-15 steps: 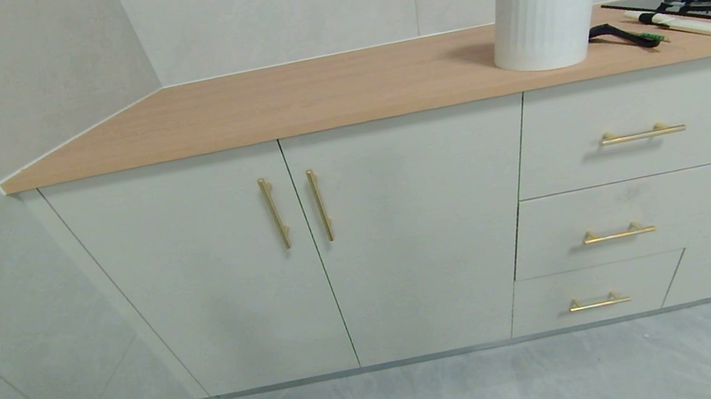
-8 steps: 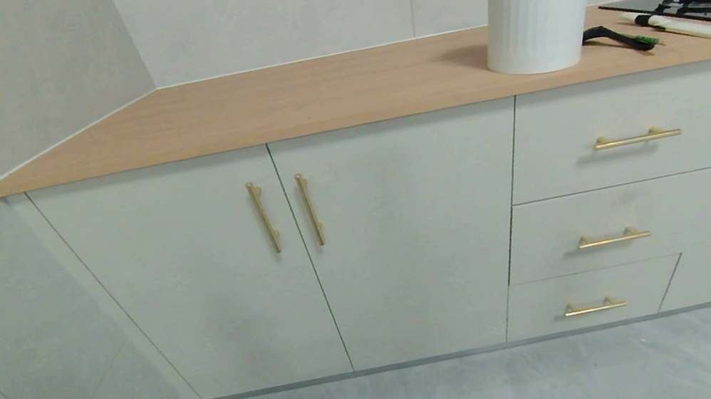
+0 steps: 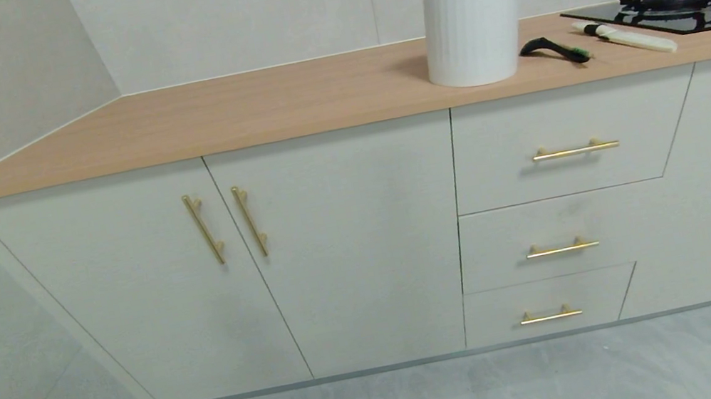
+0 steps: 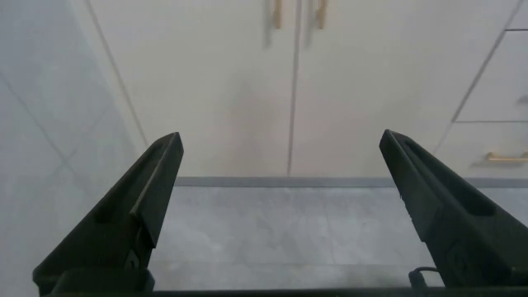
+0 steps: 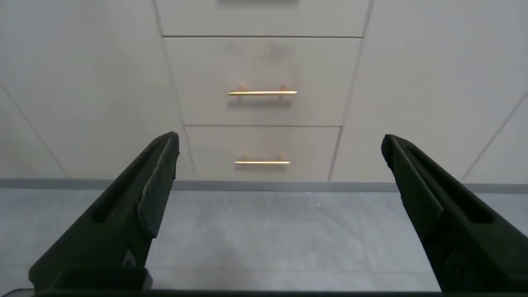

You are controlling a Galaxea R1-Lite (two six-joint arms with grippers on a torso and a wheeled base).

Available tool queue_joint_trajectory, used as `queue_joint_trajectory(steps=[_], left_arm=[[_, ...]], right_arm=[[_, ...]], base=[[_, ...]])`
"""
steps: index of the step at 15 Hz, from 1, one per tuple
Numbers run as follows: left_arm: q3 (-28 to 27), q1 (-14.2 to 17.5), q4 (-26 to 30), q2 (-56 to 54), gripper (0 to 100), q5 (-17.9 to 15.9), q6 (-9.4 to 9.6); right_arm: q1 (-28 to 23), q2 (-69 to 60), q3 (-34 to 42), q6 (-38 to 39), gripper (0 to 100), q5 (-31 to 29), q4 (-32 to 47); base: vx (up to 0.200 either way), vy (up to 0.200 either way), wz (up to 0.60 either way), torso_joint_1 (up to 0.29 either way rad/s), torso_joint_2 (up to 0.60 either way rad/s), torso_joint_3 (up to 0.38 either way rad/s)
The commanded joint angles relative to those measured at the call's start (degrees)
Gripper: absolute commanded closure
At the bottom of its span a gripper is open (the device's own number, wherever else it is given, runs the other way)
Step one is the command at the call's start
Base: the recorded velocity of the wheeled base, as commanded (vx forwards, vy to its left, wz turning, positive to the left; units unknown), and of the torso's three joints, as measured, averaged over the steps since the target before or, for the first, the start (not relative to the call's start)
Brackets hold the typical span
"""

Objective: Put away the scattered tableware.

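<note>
The left gripper (image 4: 280,142) and right gripper (image 5: 279,145), black wedge-shaped claws, gape wide and empty. Past the matte cabinet fronts (image 3: 348,244), a curved black-handled tool (image 3: 553,49) and a pale slim knife (image 3: 631,36) lie near the wood-grain countertop's (image 3: 239,110) front edge, between a ribbed white cylinder (image 3: 474,10) and a glossy hob (image 3: 693,16).

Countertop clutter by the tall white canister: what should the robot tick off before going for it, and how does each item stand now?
1. Left gripper open, empty: ok.
2. Right gripper open, empty: ok.
3. Tableware spotted: ok; black tool and white knife lie on the countertop beside the white canister.
4. Grippers near them: not ok; both hang low near the floor.
5. Storage open: not ok; drawers and cabinet doors are shut.
6. Which storage is right: cannot tell.
</note>
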Motion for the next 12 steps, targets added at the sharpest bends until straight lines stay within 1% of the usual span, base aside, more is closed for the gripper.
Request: queue_joint_trajectory(steps=[1,5,12], left_arm=[[0.0,0.0,0.0,0.1,0,0.0,-0.01],[0.0,0.0,0.0,0.1,0,0.0,-0.10],[0.0,0.0,0.0,0.1,0,0.0,-0.10]], right_arm=[[0.0,0.1,0.0,0.0,0,0.0,0.0],[0.0,0.1,0.0,0.3,0,-0.1,0.0],[0.0,0.1,0.0,0.1,0,0.0,0.0]], base=[[0.000,-0.200,0.00,0.002,0.00,0.012],[0.000,-0.200,0.00,0.005,0.00,0.001],[0.000,0.000,0.00,0.000,0.00,0.000]])
